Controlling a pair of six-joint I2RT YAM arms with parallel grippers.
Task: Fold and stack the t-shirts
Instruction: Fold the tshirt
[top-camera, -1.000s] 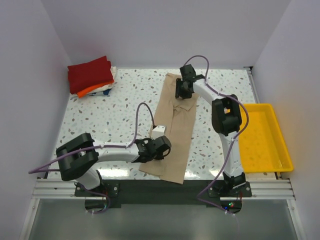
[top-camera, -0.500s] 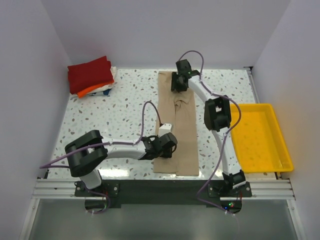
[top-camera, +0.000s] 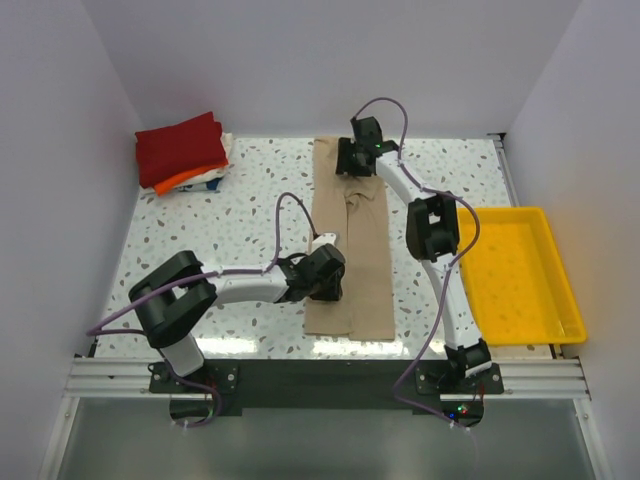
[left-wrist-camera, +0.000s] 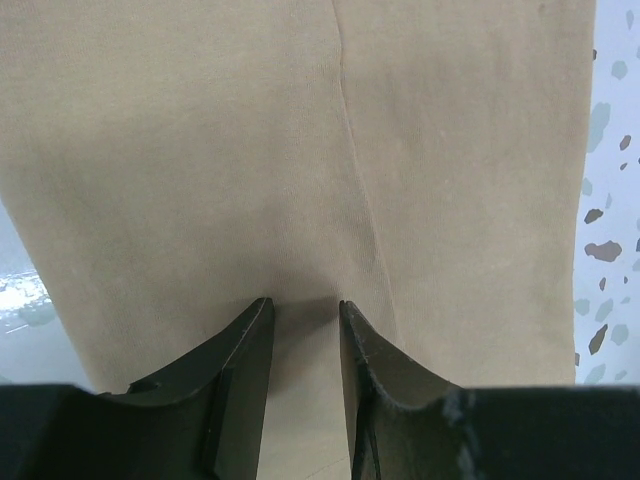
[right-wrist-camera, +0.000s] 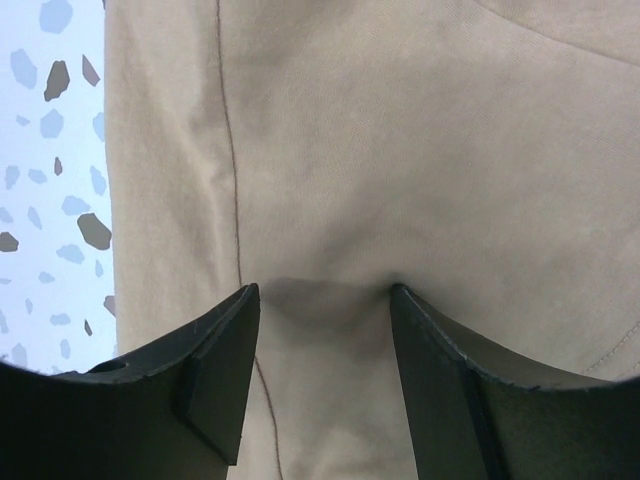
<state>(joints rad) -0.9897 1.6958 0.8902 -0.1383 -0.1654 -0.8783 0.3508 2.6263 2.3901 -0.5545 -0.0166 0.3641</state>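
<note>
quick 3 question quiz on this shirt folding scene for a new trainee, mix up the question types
1. True or false: the tan t-shirt lies inside the yellow tray.
2. Which colour tops the folded stack in the far left corner? A white, B dark red, C orange.
3. Fill in: the gripper on the tan t-shirt's far end belongs to the ____ arm.
Key: 1 false, it lies as a long strip on the table. 2 B. 3 right; the right gripper has its fingers open on the cloth.
</note>
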